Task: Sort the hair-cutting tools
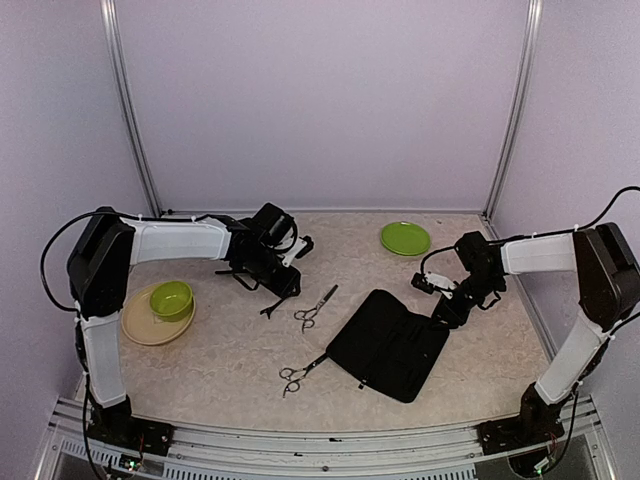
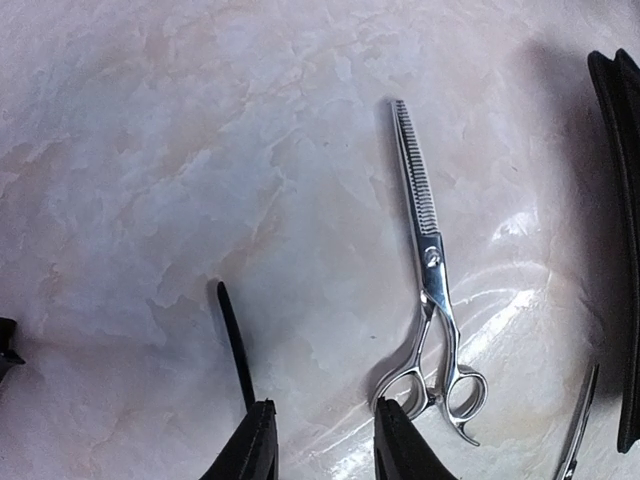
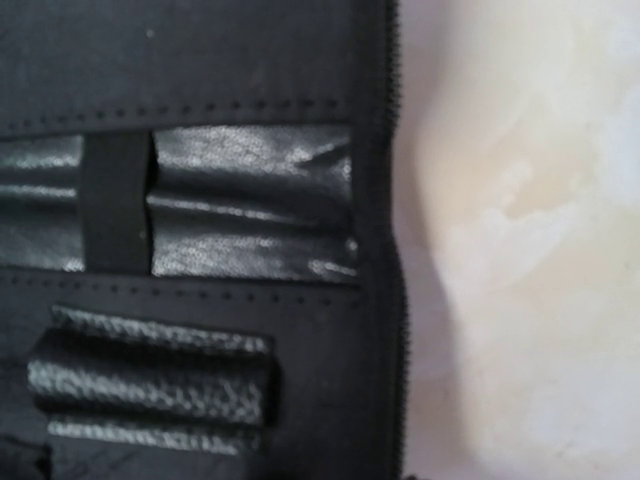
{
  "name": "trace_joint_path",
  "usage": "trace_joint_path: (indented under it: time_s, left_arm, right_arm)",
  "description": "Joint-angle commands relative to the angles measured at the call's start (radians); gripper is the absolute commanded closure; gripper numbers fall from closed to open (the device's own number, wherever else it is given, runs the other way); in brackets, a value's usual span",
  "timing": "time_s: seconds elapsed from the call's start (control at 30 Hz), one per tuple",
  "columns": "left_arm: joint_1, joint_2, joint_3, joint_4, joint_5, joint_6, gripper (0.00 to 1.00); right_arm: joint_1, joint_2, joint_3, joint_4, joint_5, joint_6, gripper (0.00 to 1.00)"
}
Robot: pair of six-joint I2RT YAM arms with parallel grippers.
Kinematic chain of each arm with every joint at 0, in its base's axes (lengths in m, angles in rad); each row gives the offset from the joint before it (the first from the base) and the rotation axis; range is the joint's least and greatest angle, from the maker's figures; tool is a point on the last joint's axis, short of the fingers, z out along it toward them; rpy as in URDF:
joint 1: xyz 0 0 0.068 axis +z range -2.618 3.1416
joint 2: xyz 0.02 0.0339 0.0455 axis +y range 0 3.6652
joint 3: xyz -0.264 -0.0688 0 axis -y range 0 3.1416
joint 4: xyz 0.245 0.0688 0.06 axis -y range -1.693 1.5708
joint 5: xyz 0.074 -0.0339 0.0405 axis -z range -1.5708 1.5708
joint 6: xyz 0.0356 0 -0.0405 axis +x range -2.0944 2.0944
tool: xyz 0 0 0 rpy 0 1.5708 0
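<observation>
Closing now may flick away the thin black hair clip (image 2: 234,340): it lies on the pale marbled table (image 2: 150,150), just beside one finger of our released left gripper (image 2: 325,420). Our right gripper's state we cannot tell.

Overhead view: bright, even, diffuse light; faint soft shadows on counter (image 1: 230,380). Left wrist view: sharp; glare streaks on counter beside scissors (image 2: 430,270), dark shadow along case (image 2: 630,200). Right wrist view: soft focus; leather sheen, counter overexposed.
</observation>
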State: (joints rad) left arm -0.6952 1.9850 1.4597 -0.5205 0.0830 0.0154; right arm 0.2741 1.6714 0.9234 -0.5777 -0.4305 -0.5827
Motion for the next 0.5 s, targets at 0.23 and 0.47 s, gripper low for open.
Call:
trace_joint_path:
  time_s: [0.23, 0.47]
  left_arm:
    - [-0.046, 0.101, 0.020, -0.024, -0.007, 0.011, 0.66]
    - [-0.060, 0.144, 0.028, -0.058, -0.087, 0.026, 0.73]
  right_arm:
    - [0.005, 0.008, -0.011, 0.000, -0.014, -0.008, 0.64]
    - [0.005, 0.013, -0.009, 0.001, -0.013, -0.009, 0.64]
